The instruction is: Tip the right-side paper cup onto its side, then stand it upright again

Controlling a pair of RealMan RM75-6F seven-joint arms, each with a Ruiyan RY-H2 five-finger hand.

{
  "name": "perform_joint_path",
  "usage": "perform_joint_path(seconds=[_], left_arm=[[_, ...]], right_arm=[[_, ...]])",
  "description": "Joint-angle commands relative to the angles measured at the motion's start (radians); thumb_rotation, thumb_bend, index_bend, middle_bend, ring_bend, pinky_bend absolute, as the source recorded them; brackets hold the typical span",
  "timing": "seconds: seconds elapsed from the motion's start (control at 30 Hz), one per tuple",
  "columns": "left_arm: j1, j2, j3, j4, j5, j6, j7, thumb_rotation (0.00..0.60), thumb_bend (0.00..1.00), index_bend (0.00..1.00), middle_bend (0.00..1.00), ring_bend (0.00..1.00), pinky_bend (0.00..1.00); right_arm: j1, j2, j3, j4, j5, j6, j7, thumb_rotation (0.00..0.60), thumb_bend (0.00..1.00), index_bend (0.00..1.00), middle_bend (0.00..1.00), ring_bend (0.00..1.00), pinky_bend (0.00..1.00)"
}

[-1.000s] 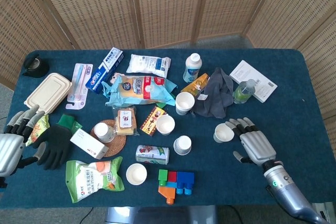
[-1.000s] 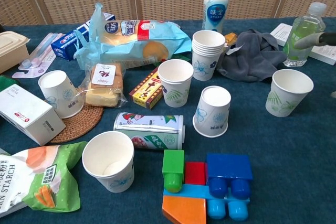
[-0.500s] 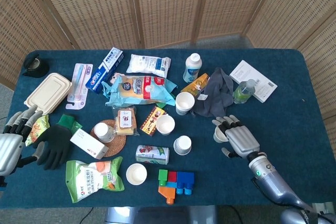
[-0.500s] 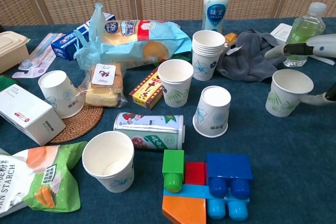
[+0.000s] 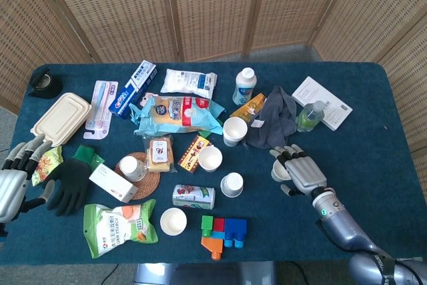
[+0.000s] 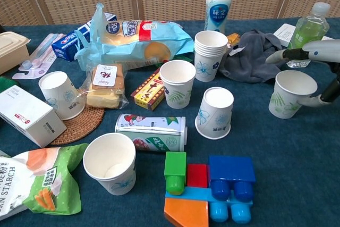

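Observation:
The right-side paper cup (image 6: 289, 93) stands upright on the blue table, white with a green leaf print. In the head view the cup (image 5: 277, 171) is mostly covered by my right hand (image 5: 300, 172). In the chest view the right hand (image 6: 320, 59) reaches in from the right edge; its fingers stretch over the rim with a gap, and its thumb lies against the cup's right wall. The fingers are apart, not closed around the cup. My left hand (image 5: 15, 179) hangs open at the table's left edge, beside a black glove (image 5: 69, 183).
An upside-down cup (image 6: 214, 113) and an upright cup (image 6: 177, 84) stand left of the target. Behind it lie a grey cloth (image 6: 254, 57), a stack of cups (image 6: 210, 55) and a green bottle (image 6: 307, 31). Toy blocks (image 6: 210, 187) and a tipped can (image 6: 151, 131) are near the front.
My right hand has moved left, from beside the cup to over its rim, the thumb now at the cup's right wall. The cup stays upright. The left hand has barely moved.

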Motion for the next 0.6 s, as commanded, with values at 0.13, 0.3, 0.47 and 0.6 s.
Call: perform_joint_path(seconds=[0.13,0.3,0.47,0.6], left_arm=[[0.004,-0.004,0.001,0.002,-0.005,0.002,0.002,0.600,0.51,0.00,0.00,0.00,0.02],[0.008,-0.004,0.003,0.004,-0.008,0.005,0.002,0.600,0.51,0.00,0.00,0.00,0.02],[0.012,-0.004,0.002,0.008,-0.007,0.014,-0.005,0.600,0.51,0.00,0.00,0.00,0.02],[0.010,-0.007,0.003,0.012,-0.006,0.008,-0.008,0.600,0.51,0.00,0.00,0.00,0.02]], right_arm=[[0.002,-0.023,-0.001,0.040,-0.024,0.006,0.036,0.600,0.43,0.13,0.12,0.01,0.30],[0.007,-0.046,0.000,0.082,-0.033,-0.005,0.073,0.600,0.45,0.24,0.22,0.11,0.46],[0.002,-0.052,0.003,0.099,-0.052,0.002,0.110,0.600,0.45,0.30,0.27,0.17,0.53],[-0.003,-0.045,0.008,0.097,-0.063,0.004,0.146,0.600,0.45,0.31,0.27,0.17,0.54]])
